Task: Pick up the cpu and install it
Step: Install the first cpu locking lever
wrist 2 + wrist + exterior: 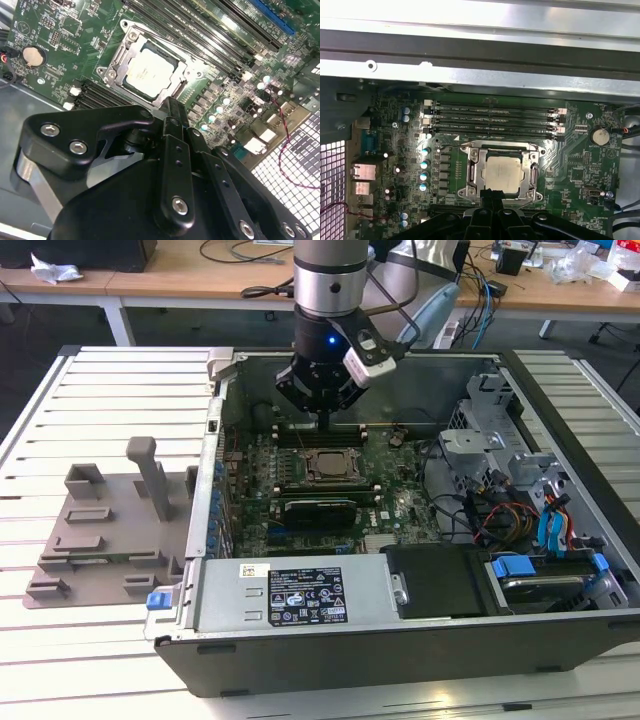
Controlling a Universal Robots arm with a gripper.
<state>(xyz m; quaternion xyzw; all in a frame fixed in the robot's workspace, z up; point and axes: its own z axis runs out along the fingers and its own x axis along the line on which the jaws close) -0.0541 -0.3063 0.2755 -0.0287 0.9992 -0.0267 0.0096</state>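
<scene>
In both wrist views we see the pincer with fingers pressed together, nothing between them, tip hanging just above the socket frame's edge; the cpu sits flat inside that frame on the motherboard, silver top up; memory slots run just beyond it; in the exterior view the pincer hangs over the open computer case, on the slatted bench; a grey plastic tray lies at the exterior view's left.
</scene>
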